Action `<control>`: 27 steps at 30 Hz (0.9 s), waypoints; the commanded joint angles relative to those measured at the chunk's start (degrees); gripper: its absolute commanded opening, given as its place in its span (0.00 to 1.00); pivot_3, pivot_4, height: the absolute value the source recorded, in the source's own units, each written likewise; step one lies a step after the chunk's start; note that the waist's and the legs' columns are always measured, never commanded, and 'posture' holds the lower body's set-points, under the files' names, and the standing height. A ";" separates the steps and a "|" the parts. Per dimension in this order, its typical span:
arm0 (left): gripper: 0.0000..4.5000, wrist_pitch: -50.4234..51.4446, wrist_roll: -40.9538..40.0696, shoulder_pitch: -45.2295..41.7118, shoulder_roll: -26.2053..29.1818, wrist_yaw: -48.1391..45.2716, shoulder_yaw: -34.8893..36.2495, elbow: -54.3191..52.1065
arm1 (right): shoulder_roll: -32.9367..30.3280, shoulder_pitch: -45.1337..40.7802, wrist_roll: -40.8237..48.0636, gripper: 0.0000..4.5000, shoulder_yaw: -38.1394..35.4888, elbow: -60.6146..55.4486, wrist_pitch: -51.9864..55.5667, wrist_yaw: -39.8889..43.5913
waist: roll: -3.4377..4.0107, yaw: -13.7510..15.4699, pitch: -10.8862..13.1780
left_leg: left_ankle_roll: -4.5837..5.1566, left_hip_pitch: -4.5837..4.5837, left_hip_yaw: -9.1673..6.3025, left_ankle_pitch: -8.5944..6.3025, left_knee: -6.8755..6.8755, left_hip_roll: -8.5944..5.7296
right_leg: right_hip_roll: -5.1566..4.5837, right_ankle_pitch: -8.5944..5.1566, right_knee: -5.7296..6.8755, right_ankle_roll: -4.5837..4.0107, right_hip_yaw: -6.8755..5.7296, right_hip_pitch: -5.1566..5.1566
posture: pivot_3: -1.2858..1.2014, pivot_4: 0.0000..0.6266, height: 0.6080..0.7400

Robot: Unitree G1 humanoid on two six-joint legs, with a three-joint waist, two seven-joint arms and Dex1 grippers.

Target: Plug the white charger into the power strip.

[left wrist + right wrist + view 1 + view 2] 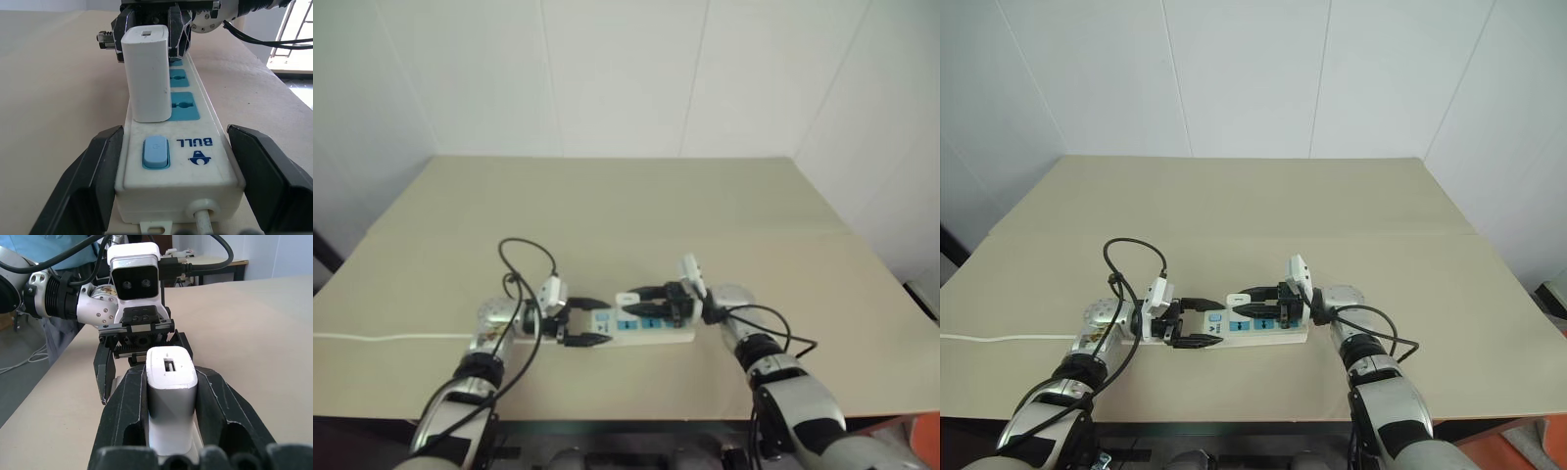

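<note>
The surface [1263,211] lies bare across the frame's upper half; at lower centre, both pincers and the power strip [1252,331] crowd together.

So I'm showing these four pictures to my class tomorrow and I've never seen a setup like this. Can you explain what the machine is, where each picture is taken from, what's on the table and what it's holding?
This is a two-armed humanoid robot working at a beige table. The two wide pictures come from cameras in its head, looking down over its arms. The two close-ups come from cameras on its wrists, looking along its black fingers.

On the table lies a white power strip with blue sockets, a blue switch and a thin white cord running off to the robot's left. The left hand is closed on the strip's switch end, one finger on either side. The right hand is shut on a white charger, holding it upright over the strip, by the socket nearest the switch. Whether it is fully pushed in cannot be seen.
</note>
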 commanded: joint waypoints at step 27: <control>0.71 0.67 0.94 1.43 -0.10 -1.95 -0.86 -3.45 | -3.98 5.46 -10.11 0.68 6.81 5.34 -4.24 -6.37 | -0.39 -0.64 -0.97 | -0.40 0.20 -0.03 -0.25 -0.14 0.01 | -0.13 -0.28 -0.04 -0.23 -0.13 -0.07 | 0.52 0.24 1.00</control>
